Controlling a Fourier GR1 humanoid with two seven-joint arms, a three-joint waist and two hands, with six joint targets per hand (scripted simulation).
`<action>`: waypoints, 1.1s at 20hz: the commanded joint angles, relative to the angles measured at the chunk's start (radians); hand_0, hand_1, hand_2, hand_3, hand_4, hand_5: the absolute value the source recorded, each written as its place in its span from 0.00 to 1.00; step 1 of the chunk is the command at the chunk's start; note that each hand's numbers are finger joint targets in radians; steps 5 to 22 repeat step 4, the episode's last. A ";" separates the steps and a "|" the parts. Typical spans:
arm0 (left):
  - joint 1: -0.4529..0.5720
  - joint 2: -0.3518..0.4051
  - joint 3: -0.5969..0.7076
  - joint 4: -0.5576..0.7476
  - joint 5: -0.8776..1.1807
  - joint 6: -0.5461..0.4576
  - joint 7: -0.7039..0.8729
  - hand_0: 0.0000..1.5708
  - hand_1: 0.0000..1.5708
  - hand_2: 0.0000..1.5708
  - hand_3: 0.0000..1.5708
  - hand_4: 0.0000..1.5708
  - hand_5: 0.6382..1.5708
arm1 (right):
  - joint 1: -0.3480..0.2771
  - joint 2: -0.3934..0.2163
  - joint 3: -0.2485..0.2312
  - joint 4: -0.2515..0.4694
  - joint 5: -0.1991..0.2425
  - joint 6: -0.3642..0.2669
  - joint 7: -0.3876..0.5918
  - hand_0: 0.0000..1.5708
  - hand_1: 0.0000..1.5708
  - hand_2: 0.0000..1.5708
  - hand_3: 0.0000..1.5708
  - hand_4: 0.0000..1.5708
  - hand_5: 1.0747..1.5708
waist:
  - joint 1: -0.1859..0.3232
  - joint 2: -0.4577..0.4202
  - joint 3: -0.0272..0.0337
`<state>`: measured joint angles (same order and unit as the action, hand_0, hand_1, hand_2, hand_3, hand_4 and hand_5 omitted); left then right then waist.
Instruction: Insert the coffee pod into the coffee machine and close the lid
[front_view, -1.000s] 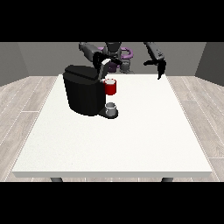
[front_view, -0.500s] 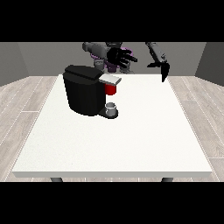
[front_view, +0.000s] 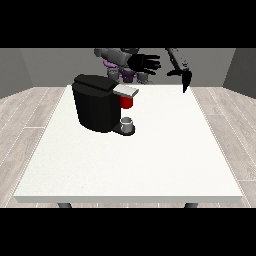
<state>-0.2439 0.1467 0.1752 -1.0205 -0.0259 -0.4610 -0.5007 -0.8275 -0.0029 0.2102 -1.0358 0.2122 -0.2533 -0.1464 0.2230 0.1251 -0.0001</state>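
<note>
A black coffee machine (front_view: 97, 104) stands on the white table (front_view: 150, 160), left of centre. Its grey lid (front_view: 126, 91) lies flat over the red pod holder (front_view: 127, 102); the pod itself is hidden. A small grey cup (front_view: 127, 123) sits on the machine's base. The hand at the view's left (front_view: 144, 62) hovers above and behind the lid, apart from it, with its fingers spread. The hand at the view's right (front_view: 185, 78) hangs over the table's far right side, fingers pointing down, holding nothing.
The robot's torso (front_view: 125, 72) stands behind the table's far edge. The table's front half and right side carry no objects. Wooden floor surrounds the table.
The lid has come down from tilted to flat over the red holder. The hand at the view's left has lifted off the lid and risen. The other hand has shifted right and down.
</note>
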 joint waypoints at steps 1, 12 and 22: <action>0.026 -0.010 -0.024 0.041 -0.038 0.007 -0.085 0.00 0.00 0.00 0.00 0.19 1.00 | 0.077 0.003 0.137 -0.057 -0.057 0.048 -0.087 0.00 0.00 0.00 0.00 0.32 1.00 | -0.004 0.015 -0.0004; 0.000 0.002 -0.004 0.074 -0.027 0.009 -0.089 0.00 0.00 0.00 0.00 0.11 1.00 | 0.184 0.003 0.251 -0.120 -0.141 0.038 -0.141 0.00 0.00 0.00 0.00 0.29 1.00 | -0.017 0.019 -0.0002; 0.000 0.002 -0.004 0.074 -0.027 0.009 -0.089 0.00 0.00 0.00 0.00 0.11 1.00 | 0.184 0.003 0.251 -0.120 -0.141 0.038 -0.141 0.00 0.00 0.00 0.00 0.29 1.00 | -0.017 0.019 -0.0002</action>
